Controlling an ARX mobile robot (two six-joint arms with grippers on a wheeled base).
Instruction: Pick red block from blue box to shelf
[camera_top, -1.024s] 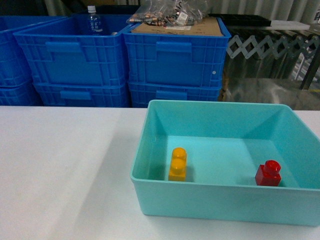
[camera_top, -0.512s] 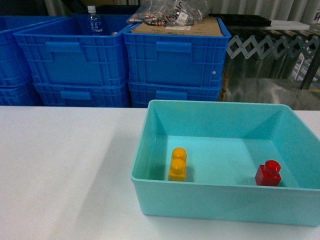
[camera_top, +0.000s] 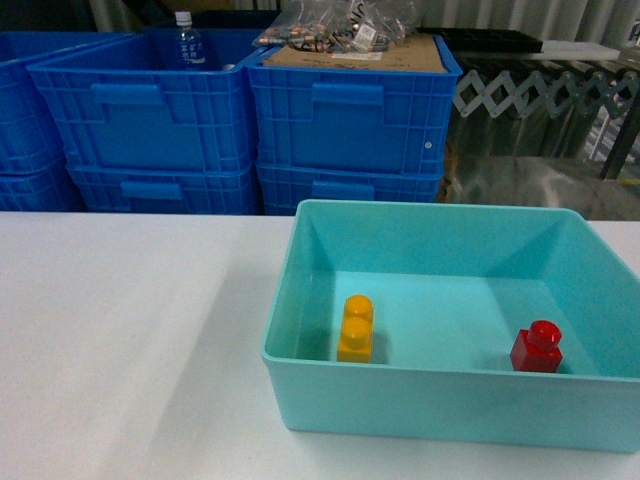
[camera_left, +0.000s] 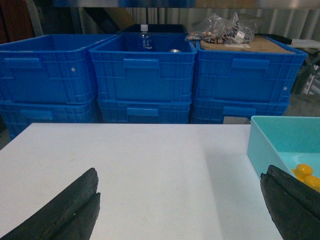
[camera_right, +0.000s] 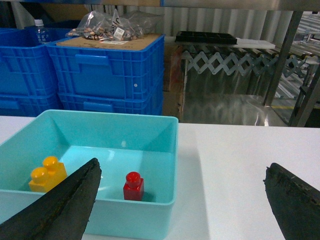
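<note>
Head view, layout: I see a white table (camera_top: 120, 330) with the blue box (camera_top: 420, 400) on it, right of centre. Neither arm shows here.
Head view, target: the red block (camera_top: 537, 347) stands stud-up on the box floor, near the box's right wall and front wall.
Head view, other brick: one yellow brick (camera_top: 355, 328) lies near the box's left wall, well apart from the red block, its long axis running front to back.
Head view, background: stacked dark blue crates (camera_top: 350, 120) behind the table; one holds a water bottle (camera_top: 186, 40), another carries clear bags (camera_top: 340, 25) on cardboard.
Left wrist view: my left gripper (camera_left: 180, 210) is released, fingers spread wide over bare table, left of the box. Only the box's left corner and the yellow brick show; the red block does not.
Right wrist view: my right gripper (camera_right: 182, 202) is released, fingers far apart. The red block (camera_right: 133, 186) sits inside the box, ahead of the gripper and a little left of its midline.
Key relation: I judge the right arm nearer, since the block lies on the box's right side; it is a cube, so no long axis matters.
Shelf: steel posts (camera_right: 282, 55) stand beyond the table's right end.
Counts: one red block, one yellow brick, one turquoise box, two grippers.
</note>
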